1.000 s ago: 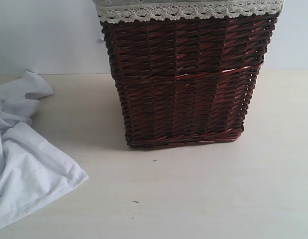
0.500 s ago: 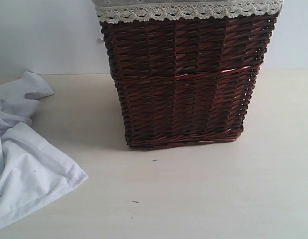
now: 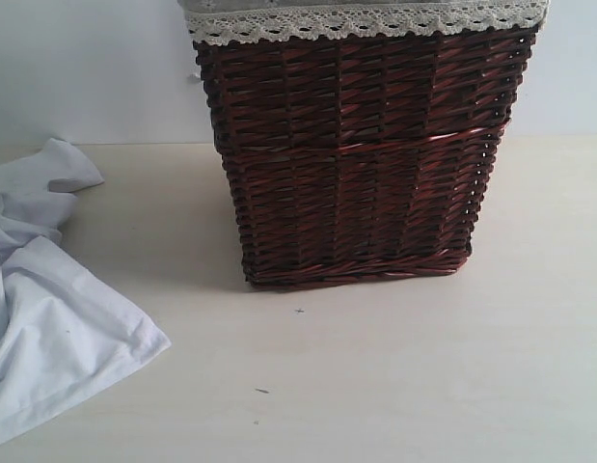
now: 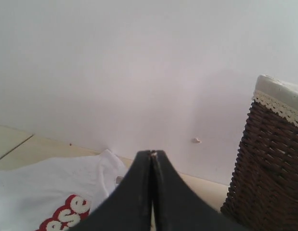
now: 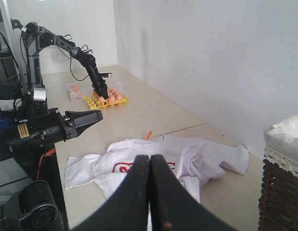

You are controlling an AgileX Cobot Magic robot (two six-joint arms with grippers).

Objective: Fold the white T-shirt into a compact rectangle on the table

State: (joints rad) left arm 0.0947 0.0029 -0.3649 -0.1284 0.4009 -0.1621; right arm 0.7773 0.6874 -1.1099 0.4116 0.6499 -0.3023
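The white T-shirt (image 3: 47, 309) lies crumpled on the table (image 3: 394, 367) at the left edge of the exterior view, only partly in frame. The right wrist view shows the T-shirt (image 5: 187, 156) spread loosely, red-outlined letters up, with a small orange object at its far edge. The left wrist view catches the T-shirt (image 4: 47, 180) and its lettering. My left gripper (image 4: 152, 155) is shut and empty, held above the table beside the shirt. My right gripper (image 5: 149, 158) is shut and empty, well above the shirt. Neither gripper appears in the exterior view.
A tall brown wicker basket (image 3: 361, 164) with a lace-trimmed cloth lining (image 3: 366, 19) stands on the table to the right of the shirt. Another robot arm (image 5: 74, 53) reaches over a yellow egg tray (image 5: 108, 100) on a farther table. A white wall runs behind.
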